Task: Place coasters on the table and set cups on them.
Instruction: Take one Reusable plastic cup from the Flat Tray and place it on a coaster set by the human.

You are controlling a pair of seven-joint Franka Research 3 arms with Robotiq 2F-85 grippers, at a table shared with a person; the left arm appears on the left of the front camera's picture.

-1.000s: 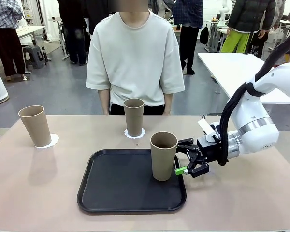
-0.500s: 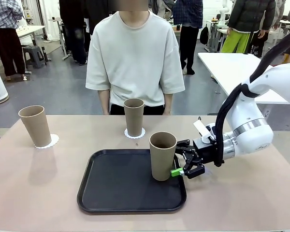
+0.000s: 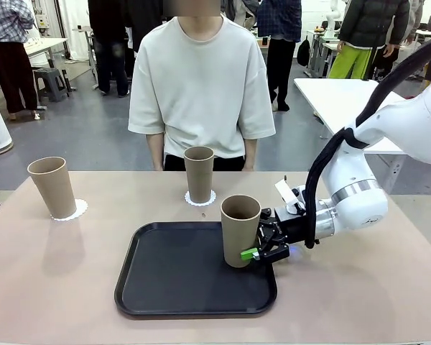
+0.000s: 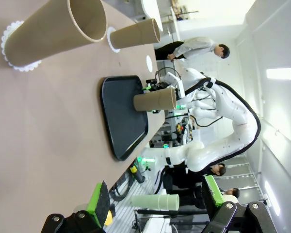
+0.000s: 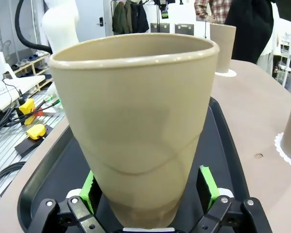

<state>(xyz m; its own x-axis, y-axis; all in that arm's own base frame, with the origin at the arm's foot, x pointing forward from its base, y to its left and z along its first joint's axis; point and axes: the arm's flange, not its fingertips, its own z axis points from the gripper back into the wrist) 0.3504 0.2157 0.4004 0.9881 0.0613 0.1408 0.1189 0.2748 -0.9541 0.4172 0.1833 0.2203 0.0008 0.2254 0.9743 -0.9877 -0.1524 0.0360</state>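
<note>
on the beige table (image 3: 50,287), the right gripper (image 3: 262,243) has slid in from beside the tray (image 3: 158,298), unclenched jaws now straddling the third cup (image 3: 239,230), ready to grasp

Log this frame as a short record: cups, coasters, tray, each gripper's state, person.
cups on coasters: two, a left cup on a coaster and a far cup on a coaster
tray cup: upright on the black tray, near its right edge
right gripper: open, fingers either side of the tray cup, low down
left gripper: open, holds nothing
person: standing at the far side of the table
</note>
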